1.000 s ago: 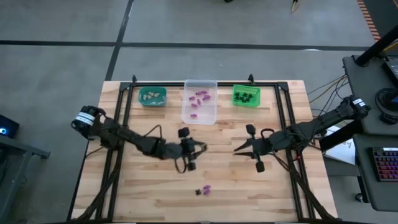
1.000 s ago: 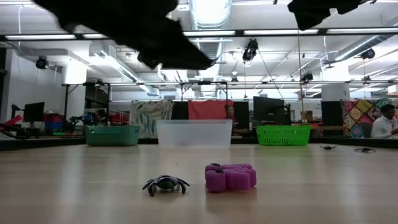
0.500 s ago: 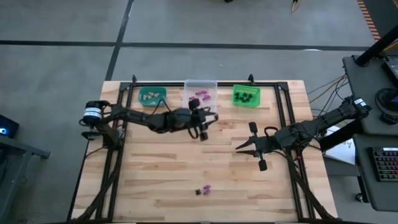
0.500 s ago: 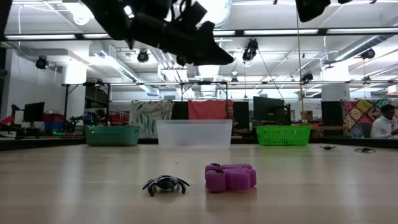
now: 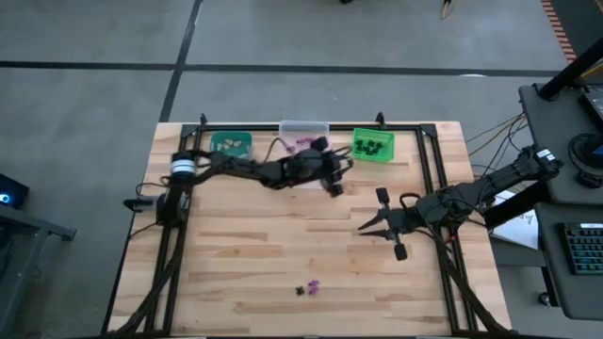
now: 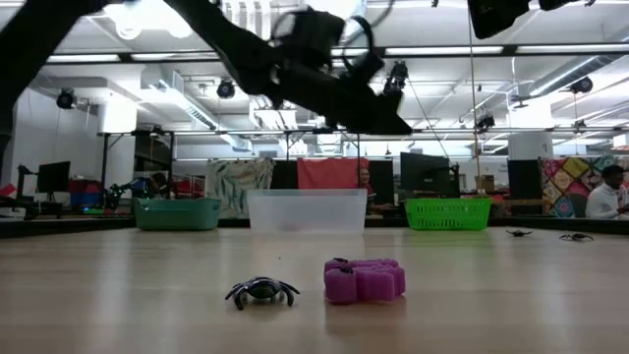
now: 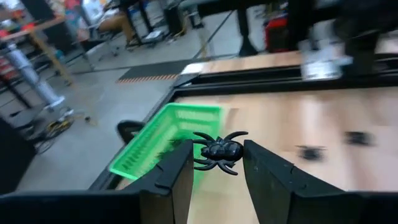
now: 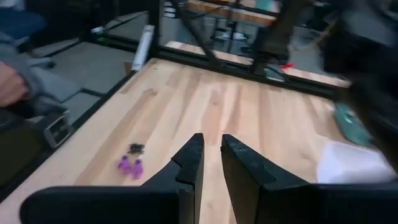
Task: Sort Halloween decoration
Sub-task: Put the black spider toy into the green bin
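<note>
My left gripper (image 5: 345, 167) hangs over the far part of the table, between the clear bin (image 5: 303, 132) and the green bin (image 5: 372, 144), and is shut on a black spider (image 7: 219, 151). The green bin (image 7: 163, 149) lies just ahead of its fingers. A purple trinket (image 5: 313, 284) and a second black spider (image 5: 301, 290) lie on the wood near the front edge. They also show in the low view, purple trinket (image 6: 364, 279) beside spider (image 6: 261, 291). My right gripper (image 5: 363, 229) waits right of centre, with a narrow gap between its fingers and nothing in it. My left gripper pinches the black spider by the two sides of its body (image 7: 211, 152) between the free ends of its two fingers. The fingers lie nearly level and point toward the green bin. The spider is lifted clear of the table, and its legs (image 7: 235, 134) spread out above the fingers.
The teal bin (image 5: 230, 144) with pale pieces stands at the far left, and the clear bin holds purple pieces. The green bin (image 6: 447, 212) holds black ones. Two small black things (image 6: 518, 232) lie far off on the wood at the right. Black rails (image 5: 429, 160) edge the table.
My left gripper has swung from the table's middle toward the far edge. It then went right, across the clear bin toward the green bin, staying well above the wood. The purple trinket and the spider at the front have not moved.
</note>
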Robot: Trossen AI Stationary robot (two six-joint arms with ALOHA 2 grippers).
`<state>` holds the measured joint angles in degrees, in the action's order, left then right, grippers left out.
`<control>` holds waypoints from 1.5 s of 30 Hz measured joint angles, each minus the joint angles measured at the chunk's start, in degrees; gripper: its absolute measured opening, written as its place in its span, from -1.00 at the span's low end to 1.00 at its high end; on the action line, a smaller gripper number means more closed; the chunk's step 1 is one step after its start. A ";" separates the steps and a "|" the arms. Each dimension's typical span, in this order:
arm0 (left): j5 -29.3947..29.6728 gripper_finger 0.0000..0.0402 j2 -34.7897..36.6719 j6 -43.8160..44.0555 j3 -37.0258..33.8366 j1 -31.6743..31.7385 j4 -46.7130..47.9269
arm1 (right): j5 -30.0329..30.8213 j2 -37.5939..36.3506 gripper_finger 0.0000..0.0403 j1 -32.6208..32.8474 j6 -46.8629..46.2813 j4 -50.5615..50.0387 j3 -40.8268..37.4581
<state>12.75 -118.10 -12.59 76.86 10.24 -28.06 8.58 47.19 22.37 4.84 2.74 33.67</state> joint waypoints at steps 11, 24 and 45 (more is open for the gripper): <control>0.11 -0.42 -16.59 1.00 26.38 4.72 15.31 | -1.62 -0.67 -0.74 0.00 0.34 0.08 0.24; 0.38 -0.42 -25.30 2.97 38.57 6.93 22.30 | -1.71 -0.64 -0.74 0.00 0.87 0.99 0.24; 0.60 0.14 -16.58 3.91 39.69 3.68 33.79 | -1.70 -1.60 -0.74 0.00 0.35 1.26 0.33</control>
<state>13.35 -134.67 -8.69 116.55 13.92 5.74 6.88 45.58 22.37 5.20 4.00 34.00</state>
